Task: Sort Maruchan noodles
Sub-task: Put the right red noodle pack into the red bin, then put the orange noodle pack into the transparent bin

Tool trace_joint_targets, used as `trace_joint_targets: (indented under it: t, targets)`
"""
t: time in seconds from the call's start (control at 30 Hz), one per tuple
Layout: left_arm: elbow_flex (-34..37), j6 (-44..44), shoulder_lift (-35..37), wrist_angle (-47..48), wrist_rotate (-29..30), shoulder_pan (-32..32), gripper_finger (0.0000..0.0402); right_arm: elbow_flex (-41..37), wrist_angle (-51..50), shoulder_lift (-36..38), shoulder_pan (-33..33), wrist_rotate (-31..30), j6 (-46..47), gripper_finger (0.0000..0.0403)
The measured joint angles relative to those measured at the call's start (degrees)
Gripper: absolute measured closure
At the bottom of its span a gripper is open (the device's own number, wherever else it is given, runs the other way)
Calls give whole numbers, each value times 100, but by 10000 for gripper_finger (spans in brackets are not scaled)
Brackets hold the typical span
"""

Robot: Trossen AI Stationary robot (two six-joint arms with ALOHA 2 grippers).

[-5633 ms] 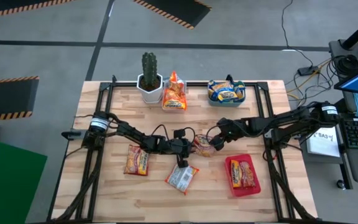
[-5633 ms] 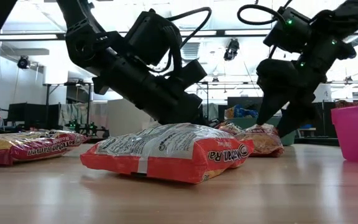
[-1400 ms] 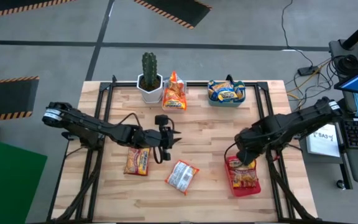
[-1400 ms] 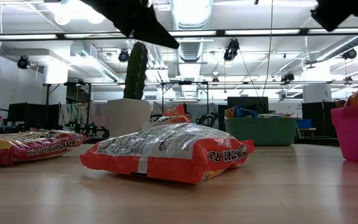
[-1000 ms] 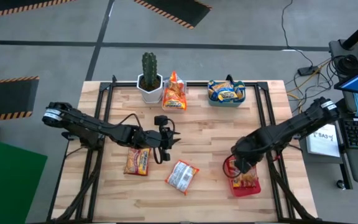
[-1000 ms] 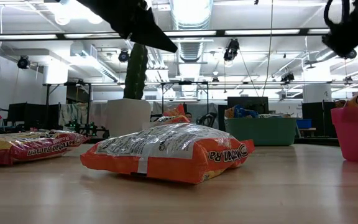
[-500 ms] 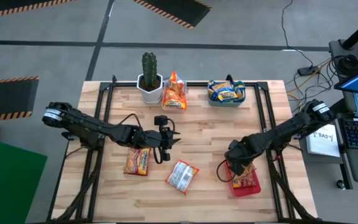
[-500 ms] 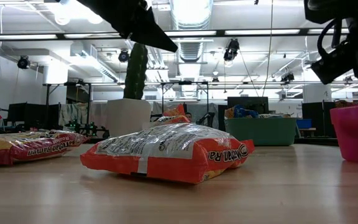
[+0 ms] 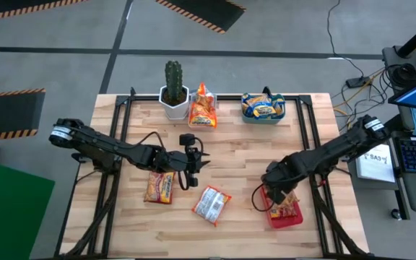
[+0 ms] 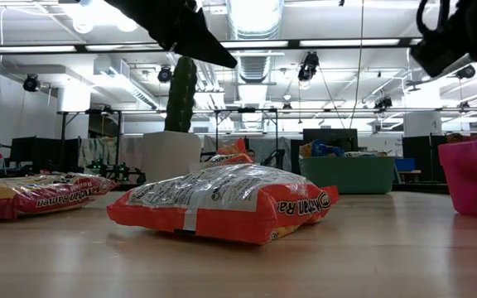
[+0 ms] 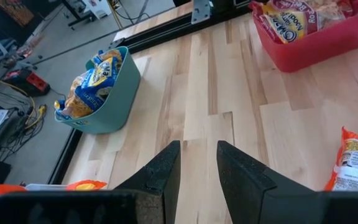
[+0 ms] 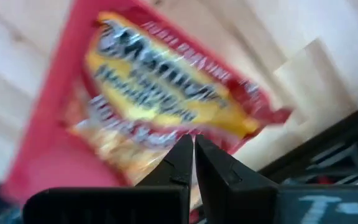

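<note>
Noodle packets [image 9: 283,204]: stacked in red tray [image 9: 295,217]; two more [image 9: 211,204] on table.
Right gripper [image 12: 193,148]: above tray, shut, empty.
Left gripper [image 11: 197,163]: mid-table, partly open, empty.
Technique: lift straight, clear tray rim.

Two dark, matte-black jointed arms, each with a pale silver-grey band near its outer joint. Thin black cables loop loosely along both. The left end effector [image 11: 197,165] shows two flat, tapered black fingers; the right end effector [image 12: 193,155] matches, black and wedge-shaped.
</note>
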State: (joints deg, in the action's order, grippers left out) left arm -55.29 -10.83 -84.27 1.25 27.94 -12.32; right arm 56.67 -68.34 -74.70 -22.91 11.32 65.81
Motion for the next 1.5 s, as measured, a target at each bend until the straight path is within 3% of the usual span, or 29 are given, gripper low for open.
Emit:
trace_joint_targets:
  t: [0.17,0.37,0.63,0.87,1.07,1.27,1.5]
  targets:
    - [12,74,0,9,0,0,314,33,6,-11,-313,420,522,394]
    - [46,104,-2,9,-2,0,314,-176,200,-228,-715,382,903,394]
    - [70,188,-11,0,-4,0,314,-294,500,-699,-767,215,562,394]
    - [79,337,-11,-57,-238,0,314,118,62,-410,-705,176,529,394]
    - [161,703,-13,-14,-1376,-14,314,487,100,-42,-706,-857,434,394]
    - [269,1337,-17,450,-2524,-168,314,567,845,143,-702,-2289,-572,394]
    - [438,2031,-46,811,-2653,-469,314,301,2205,151,-375,-2865,-2340,394]
